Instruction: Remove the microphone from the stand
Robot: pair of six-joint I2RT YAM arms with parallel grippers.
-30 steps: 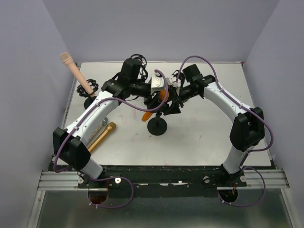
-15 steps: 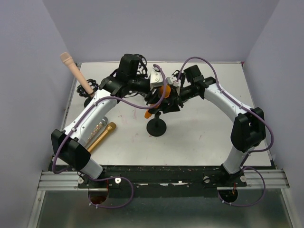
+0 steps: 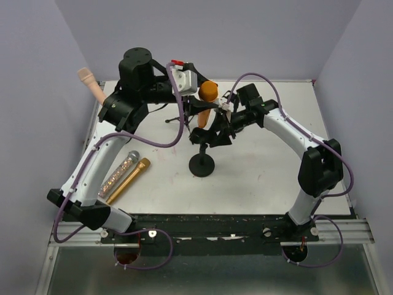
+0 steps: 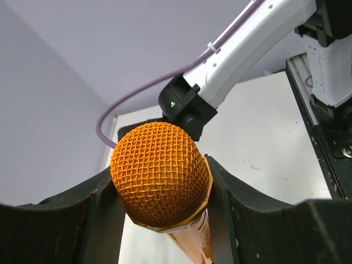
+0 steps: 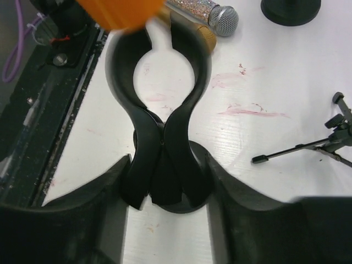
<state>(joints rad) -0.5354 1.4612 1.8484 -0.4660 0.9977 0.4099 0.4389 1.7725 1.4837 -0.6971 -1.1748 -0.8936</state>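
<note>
Nearest the arm bases, a gold microphone (image 3: 131,177) and a glittery silver microphone (image 3: 116,175) lie side by side on the white table (image 3: 264,178), at about 8 o'clock from the round black stand base (image 3: 202,165) and well apart from it. Above that base, the right gripper (image 5: 166,181) is clamped on the neck of the stand's black clip (image 5: 201,60), one padded finger pressed to each side. The clip's ring is empty and its two tips stand apart. In the right wrist view a blurred orange shape sits just at those tips; whether it touches them cannot be told. Just beyond, toward 12 o'clock, the left gripper (image 4: 159,184) grips the orange microphone (image 3: 208,91) right under its mesh head, fingers tight on both sides, head up, body slanting down toward the clip. A small black tripod (image 5: 308,146) stands on the table at 11 o'clock from the base. Farthest off, at the table's 10 o'clock corner, a pink microphone (image 3: 91,85) leans outward.
</note>
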